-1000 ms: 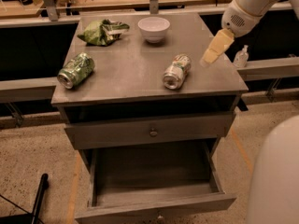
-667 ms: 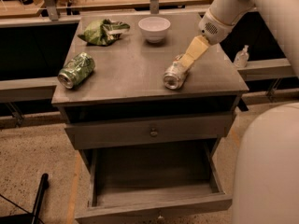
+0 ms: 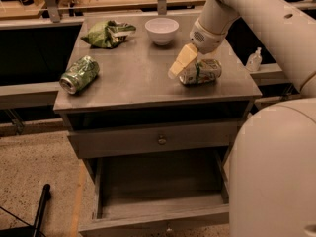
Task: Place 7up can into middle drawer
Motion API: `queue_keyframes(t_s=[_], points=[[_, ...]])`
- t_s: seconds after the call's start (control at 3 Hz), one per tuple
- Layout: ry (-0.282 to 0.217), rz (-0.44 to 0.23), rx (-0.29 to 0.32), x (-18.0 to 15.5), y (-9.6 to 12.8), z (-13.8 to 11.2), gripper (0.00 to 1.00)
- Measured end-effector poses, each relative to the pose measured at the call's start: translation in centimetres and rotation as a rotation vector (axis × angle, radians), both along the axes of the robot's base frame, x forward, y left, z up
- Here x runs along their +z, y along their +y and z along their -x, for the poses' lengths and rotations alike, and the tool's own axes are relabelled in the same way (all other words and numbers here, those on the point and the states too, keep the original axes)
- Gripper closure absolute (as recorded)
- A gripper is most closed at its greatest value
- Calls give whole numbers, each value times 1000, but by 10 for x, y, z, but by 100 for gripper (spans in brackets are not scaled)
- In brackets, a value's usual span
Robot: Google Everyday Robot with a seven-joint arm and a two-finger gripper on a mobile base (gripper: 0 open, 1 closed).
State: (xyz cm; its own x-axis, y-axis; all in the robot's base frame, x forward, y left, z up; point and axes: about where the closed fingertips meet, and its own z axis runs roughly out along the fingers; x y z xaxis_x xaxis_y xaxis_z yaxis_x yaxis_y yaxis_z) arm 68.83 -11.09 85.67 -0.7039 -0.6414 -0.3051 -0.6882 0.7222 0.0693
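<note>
Pincer [image 3: 179, 64] against lying 7up can [image 3: 203, 71] on cab. top [image 3: 133, 80] — open/closed: can't tell; middle drawer [image 3: 158, 207] pulled out.

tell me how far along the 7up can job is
Done: the middle drawer stands open. In hand: the hand sits at one end of the 7up can, lying on its side on the cabinet top. Left: grasping, lifting and setting it in the drawer.
</note>
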Motion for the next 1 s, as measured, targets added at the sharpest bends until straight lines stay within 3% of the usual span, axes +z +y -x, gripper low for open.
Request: queue_keyframes(t_s=[0.33,0.67,1.0], points=[[0,0,0,0,0,0,0],[0,20,44,-9,-6,3,0],[-16,12,157,-14,-15,18,0]])
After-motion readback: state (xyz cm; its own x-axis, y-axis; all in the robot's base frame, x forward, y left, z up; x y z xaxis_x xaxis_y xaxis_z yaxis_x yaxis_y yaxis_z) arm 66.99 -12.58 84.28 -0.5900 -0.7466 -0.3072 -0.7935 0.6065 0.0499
